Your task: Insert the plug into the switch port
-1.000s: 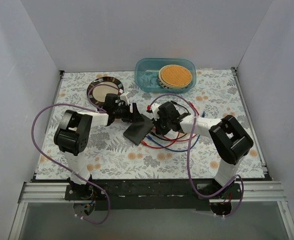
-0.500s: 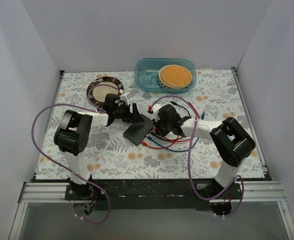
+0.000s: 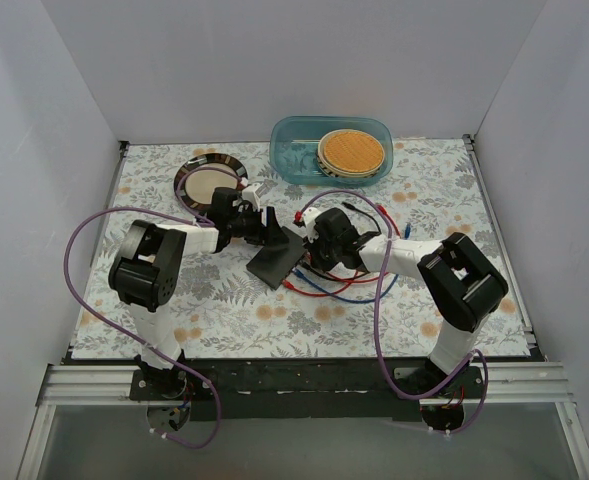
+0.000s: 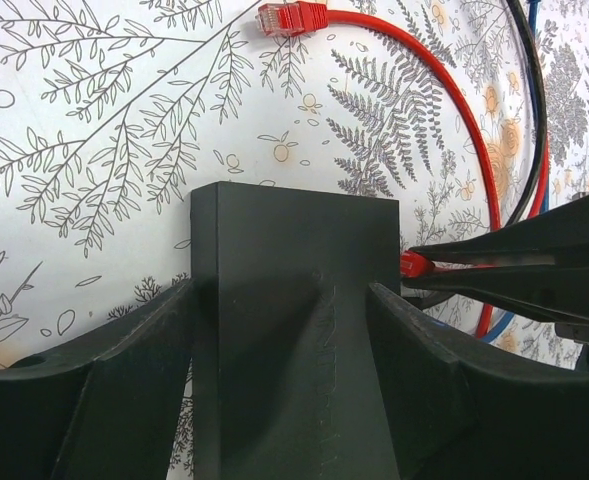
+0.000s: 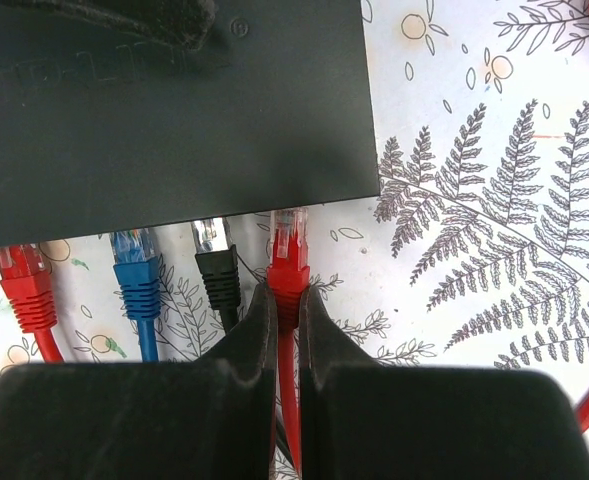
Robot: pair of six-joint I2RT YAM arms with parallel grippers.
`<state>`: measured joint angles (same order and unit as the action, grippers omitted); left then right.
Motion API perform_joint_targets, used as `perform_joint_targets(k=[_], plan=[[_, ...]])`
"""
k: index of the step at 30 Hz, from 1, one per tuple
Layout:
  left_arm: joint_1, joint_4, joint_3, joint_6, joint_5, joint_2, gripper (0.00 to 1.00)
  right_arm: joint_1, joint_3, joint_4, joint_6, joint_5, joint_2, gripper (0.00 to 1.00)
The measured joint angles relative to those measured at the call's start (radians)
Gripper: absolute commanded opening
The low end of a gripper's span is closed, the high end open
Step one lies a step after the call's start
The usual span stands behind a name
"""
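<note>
Top cam sits high behind the arms (image 3: 159,265), looking down on the whole tabletop (image 3: 224,310). Both wrist cams peek in close past their own fingers (image 5: 224,400), and both catch the dark box (image 4: 294,300).

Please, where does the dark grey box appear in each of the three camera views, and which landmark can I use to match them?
Top external: the dark grey box lies just left of the picture's centre.
Left wrist: it fills the lower centre, between the fingers of the left claw.
Right wrist: it spans the upper left.
Shared landmark: the red plug in the right claw, at the box's edge. It is also visible in the left wrist view, but too small to tell from above.
</note>
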<state>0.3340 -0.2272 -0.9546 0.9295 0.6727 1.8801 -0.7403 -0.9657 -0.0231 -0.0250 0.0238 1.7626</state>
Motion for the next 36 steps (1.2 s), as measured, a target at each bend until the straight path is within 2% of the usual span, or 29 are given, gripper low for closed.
perform_joint_targets(k=[6, 10, 15, 16, 23, 31, 36], plan=[[0.015, -0.001, -0.004, -0.02, -0.023, 0.0, 0.65, 0.0, -0.02, 0.028, 0.0, -0.003, 0.008, 0.01], [0.019, 0.001, -0.005, -0.022, -0.037, -0.002, 0.69, 0.0, -0.021, 0.03, -0.001, -0.002, 0.008, 0.01], [0.032, 0.017, -0.01, -0.013, -0.064, -0.01, 0.81, 0.0, -0.02, 0.029, -0.004, 0.002, 0.008, 0.01], [0.033, 0.018, -0.01, -0.006, -0.068, -0.012, 0.86, 0.0, -0.02, 0.029, -0.005, 0.002, 0.008, 0.01], [0.035, 0.042, -0.018, 0.05, -0.082, -0.012, 0.94, -0.008, 0.019, -0.005, -0.005, -0.004, -0.014, 0.01], [0.037, 0.078, -0.037, 0.085, -0.081, -0.012, 0.95, -0.023, 0.054, -0.032, -0.003, -0.025, -0.053, 0.01], [0.037, 0.092, -0.042, 0.089, -0.077, -0.011, 0.93, -0.024, 0.065, -0.043, 0.003, -0.024, -0.058, 0.01]])
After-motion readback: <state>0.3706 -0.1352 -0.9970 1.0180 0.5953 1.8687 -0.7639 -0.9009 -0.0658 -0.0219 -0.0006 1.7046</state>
